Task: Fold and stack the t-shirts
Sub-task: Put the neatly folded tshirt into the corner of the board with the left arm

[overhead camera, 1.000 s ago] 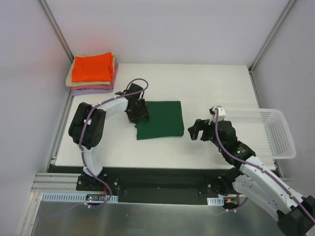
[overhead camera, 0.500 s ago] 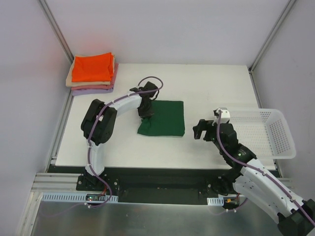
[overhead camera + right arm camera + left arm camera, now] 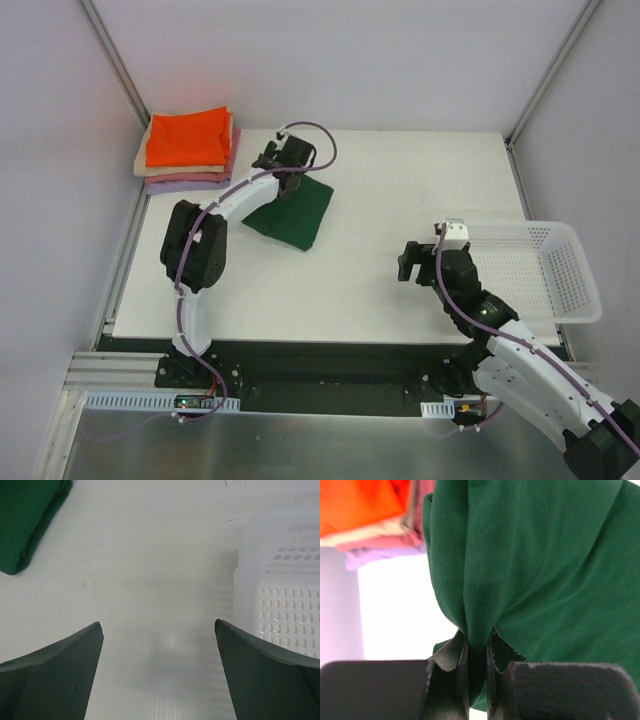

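Dark green cloth is pinched in a tight fold between the pressed-together fingers of the left gripper [image 3: 476, 641]. A second ago the folded green t-shirt [image 3: 290, 212] lay flat mid-table with those jaws spread over its left edge; they have since closed on that edge and hauled the shirt away toward the far left. Judging by this, the folding is finished and the carry to the stack of folded shirts [image 3: 188, 152] is under way. The shirt trails below and to the right of the gripper, its low corner apparently dragging on the table [image 3: 420, 190], while the orange-topped stack sits near the gripper's left. The right gripper [image 3: 159, 630] hovers spread wide and empty, the basket [image 3: 280, 580] just to its right.
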Controlling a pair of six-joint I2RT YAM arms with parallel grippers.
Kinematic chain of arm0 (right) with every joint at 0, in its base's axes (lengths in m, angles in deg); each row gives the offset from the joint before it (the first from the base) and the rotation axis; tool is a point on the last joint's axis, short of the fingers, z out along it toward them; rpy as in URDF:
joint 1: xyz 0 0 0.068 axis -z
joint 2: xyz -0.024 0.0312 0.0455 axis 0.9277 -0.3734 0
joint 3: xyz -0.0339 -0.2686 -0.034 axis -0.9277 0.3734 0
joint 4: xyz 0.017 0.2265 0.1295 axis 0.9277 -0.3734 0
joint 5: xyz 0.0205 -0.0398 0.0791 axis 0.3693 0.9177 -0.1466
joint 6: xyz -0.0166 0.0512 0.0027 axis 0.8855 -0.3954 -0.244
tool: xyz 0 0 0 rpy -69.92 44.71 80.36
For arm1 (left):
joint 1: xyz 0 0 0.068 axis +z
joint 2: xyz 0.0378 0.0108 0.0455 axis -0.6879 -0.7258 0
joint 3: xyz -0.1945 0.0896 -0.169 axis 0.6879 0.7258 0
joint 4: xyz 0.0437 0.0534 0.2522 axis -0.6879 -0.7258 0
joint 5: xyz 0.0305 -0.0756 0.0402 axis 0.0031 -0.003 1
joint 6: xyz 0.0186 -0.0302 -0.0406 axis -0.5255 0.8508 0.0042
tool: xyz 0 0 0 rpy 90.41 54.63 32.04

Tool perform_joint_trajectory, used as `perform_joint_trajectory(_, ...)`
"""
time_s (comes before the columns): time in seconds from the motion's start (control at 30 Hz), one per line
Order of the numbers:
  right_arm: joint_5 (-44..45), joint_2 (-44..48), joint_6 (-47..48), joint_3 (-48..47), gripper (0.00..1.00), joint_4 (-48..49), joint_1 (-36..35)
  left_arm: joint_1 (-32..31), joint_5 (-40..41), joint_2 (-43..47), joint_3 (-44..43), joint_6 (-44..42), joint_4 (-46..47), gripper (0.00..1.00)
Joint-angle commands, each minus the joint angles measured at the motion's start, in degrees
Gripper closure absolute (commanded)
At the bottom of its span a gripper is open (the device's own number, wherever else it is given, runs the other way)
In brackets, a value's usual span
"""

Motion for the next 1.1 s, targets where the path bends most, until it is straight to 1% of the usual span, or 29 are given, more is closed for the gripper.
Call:
perform_joint_trajectory(0.0, 3.5, -1.6, 2.0, 0.0, 0.04, 1.1, 0.3, 5.2, 4.4, 2.8, -5.4, -16.3, 8.6, 1.0)
perform_joint_trajectory(0.1, 5.3, -3.1, 3.0, -0.2, 0.04, 1.1, 0.4, 9.5, 2.0, 1.5, -11.0, -20.3, 10.1, 1.0)
perform_joint_trajectory(0.17, 6.4, -4.0, 3.3, -0.3, 0.04, 1.1, 0.4, 12.4, 0.4, -0.4, -16.5, -24.6, 10.3, 1.0)
perform_joint_trajectory(0.27, 7.7, -5.4, 3.7, -0.5, 0.04, 1.2, 0.4, 14.4, 0.1, -3.2, -23.3, -29.4, 11.0, 1.0)
perform_joint_trajectory(0.37, 9.1, -7.6, 3.7, -0.7, 0.04, 1.3, 0.5, 15.9, -0.2, -5.5, -27.9, -33.7, 13.8, 1.0)
perform_joint_trajectory(0.5, 10.0, -10.0, 3.7, -1.4, 0.04, 0.7, 0.7, 18.0, -0.5, -7.3, -33.1, -35.2, 15.7, 1.0)
perform_joint_trajectory(0.57, 9.8, -10.8, 3.7, -1.7, 0.04, 0.8, 0.7, 18.4, -0.2, -7.3, -34.4, -35.3, 15.9, 1.0)
perform_joint_trajectory(0.73, 9.6, -11.8, 3.7, -1.9, 0.04, 0.7, 0.6, 18.4, -1.8, -5.4, -34.4, -33.5, 15.9, 1.0)
perform_joint_trajectory(0.87, 10.4, -11.5, 3.0, -2.0, 0.04, 0.8, 0.6, 18.4, -1.0, -4.3, -33.4, -32.5, 15.6, 1.0)
perform_joint_trajectory(1.07, 10.6, -10.0, 3.0, -1.4, 0.04, 0.6, 0.7, 18.3, -2.5, -2.1, -34.1, -30.2, 15.7, 1.0)
